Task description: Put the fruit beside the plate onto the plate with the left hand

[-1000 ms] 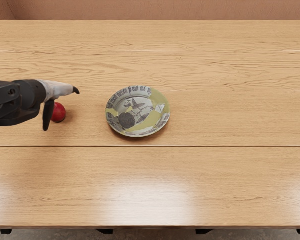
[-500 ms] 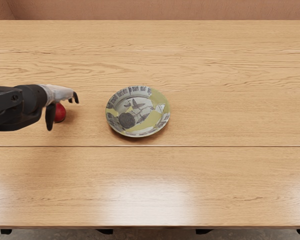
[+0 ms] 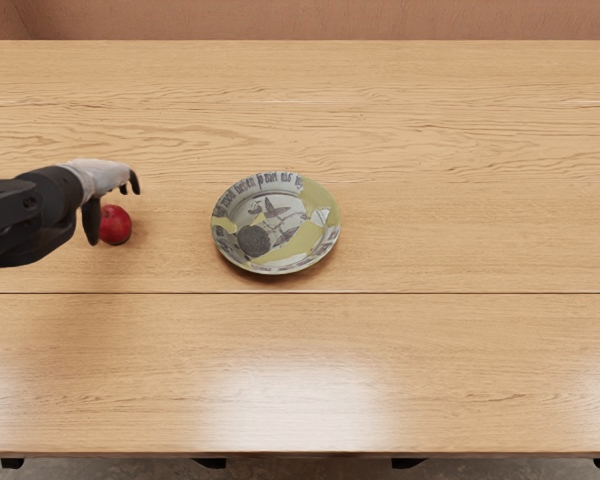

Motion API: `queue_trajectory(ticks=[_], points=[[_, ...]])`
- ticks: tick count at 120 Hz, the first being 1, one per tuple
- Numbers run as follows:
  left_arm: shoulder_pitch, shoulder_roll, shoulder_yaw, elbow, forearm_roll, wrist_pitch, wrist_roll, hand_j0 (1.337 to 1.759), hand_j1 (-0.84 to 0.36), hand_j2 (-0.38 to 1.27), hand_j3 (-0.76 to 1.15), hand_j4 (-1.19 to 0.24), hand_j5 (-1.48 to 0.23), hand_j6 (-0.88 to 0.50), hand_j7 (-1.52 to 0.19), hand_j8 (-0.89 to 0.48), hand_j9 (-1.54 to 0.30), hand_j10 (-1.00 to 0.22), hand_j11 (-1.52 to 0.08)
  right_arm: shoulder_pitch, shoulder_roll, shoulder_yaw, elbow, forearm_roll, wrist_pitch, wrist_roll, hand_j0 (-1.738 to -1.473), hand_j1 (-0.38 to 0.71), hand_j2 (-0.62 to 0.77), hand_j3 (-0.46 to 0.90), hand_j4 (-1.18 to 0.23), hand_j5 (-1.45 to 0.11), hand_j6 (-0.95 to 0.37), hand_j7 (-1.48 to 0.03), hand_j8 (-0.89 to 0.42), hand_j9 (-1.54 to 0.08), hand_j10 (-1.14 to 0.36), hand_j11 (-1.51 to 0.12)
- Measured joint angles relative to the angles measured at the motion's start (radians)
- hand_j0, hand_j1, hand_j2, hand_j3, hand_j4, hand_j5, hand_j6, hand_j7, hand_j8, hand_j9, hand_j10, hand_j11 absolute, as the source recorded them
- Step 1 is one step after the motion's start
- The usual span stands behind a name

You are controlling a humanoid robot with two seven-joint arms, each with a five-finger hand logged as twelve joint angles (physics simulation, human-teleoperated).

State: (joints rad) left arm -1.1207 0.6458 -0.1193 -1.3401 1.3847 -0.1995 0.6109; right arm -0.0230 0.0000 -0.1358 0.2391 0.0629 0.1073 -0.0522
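A small red fruit (image 3: 116,225) lies on the wooden table to the left of a patterned plate (image 3: 276,222), about a hand's width away from it. My left hand (image 3: 108,195) comes in from the left edge and hovers just over the fruit's left side. Its fingers (image 3: 132,183) curl downward above the fruit and the thumb (image 3: 91,221) hangs beside it, with nothing held. The fruit shows almost whole. The right arm is out of view.
The plate is shallow, with a grey, yellow and black bird pattern and lettering on its rim. The table (image 3: 400,350) stretches wide to the right and toward the front edge. A wall runs along the far side.
My left hand has drawn back to the left and its fingers have curled from an outstretched pose. The fruit, partly covered before, now shows more fully and has not moved.
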Motion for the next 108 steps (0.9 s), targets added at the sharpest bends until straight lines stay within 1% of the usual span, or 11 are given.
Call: queue_trajectory(ticks=[24, 32, 57, 64, 72, 108], points=[[0.014, -0.021, 0.008, 0.008, 0.002, 0.024, 0.0, 1.658, -0.05, 0.07, 0.0, -0.34, -0.43, -0.34, -0.43, -0.34, -0.43, -0.33, -0.43, 0.0, 0.0, 0.0, 0.0, 0.0, 0.0, 0.0, -1.658, -0.33, 0.0, 0.0, -0.01, -0.02, -0.01, -0.02, -0.01, -0.02, -0.01, -0.02], [0.029, -0.021, 0.01, 0.012, 0.02, 0.027, 0.0, 1.658, -0.04, 0.07, 0.0, -0.33, -0.43, -0.34, -0.43, -0.33, -0.43, -0.33, -0.43, 0.0, 0.0, 0.001, -0.001, 0.0, 0.0, 0.0, -1.658, -0.33, 0.0, 0.0, -0.01, -0.02, -0.01, -0.02, -0.01, -0.02, -0.01, -0.02], [0.045, -0.023, 0.022, 0.017, 0.048, 0.058, 0.0, 1.658, -0.03, 0.07, 0.0, -0.33, -0.42, -0.33, -0.42, -0.33, -0.42, -0.33, -0.42, 0.0, 0.0, 0.001, -0.001, 0.0, 0.0, 0.0, -1.658, -0.33, 0.0, 0.0, -0.01, -0.02, -0.01, -0.02, -0.01, -0.02, -0.01, -0.02], [0.046, -0.027, 0.025, 0.017, 0.05, 0.063, 0.0, 1.658, -0.03, 0.07, 0.0, -0.33, -0.42, -0.33, -0.42, -0.33, -0.42, -0.33, -0.42, 0.0, 0.0, 0.0, -0.001, 0.0, 0.0, 0.0, -1.658, -0.33, 0.0, 0.0, -0.01, -0.02, -0.01, -0.02, -0.01, -0.02, -0.01, -0.02], [0.05, -0.054, 0.027, 0.018, 0.065, 0.066, 0.0, 1.658, -0.03, 0.07, 0.0, -0.33, -0.42, -0.33, -0.42, -0.33, -0.42, -0.32, -0.42, 0.0, 0.0, 0.0, -0.001, 0.0, 0.0, 0.0, -1.658, -0.33, 0.0, 0.0, -0.01, -0.02, -0.01, -0.02, -0.01, -0.02, -0.01, -0.02], [0.049, -0.052, 0.049, 0.018, 0.094, 0.069, 0.0, 1.658, -0.03, 0.07, 0.0, -0.33, -0.42, -0.33, -0.42, -0.33, -0.42, -0.33, -0.42, 0.0, 0.0, 0.0, -0.001, 0.0, 0.0, 0.0, -1.658, -0.33, 0.0, 0.0, -0.01, -0.02, -0.01, -0.02, -0.01, -0.02, -0.01, -0.02]])
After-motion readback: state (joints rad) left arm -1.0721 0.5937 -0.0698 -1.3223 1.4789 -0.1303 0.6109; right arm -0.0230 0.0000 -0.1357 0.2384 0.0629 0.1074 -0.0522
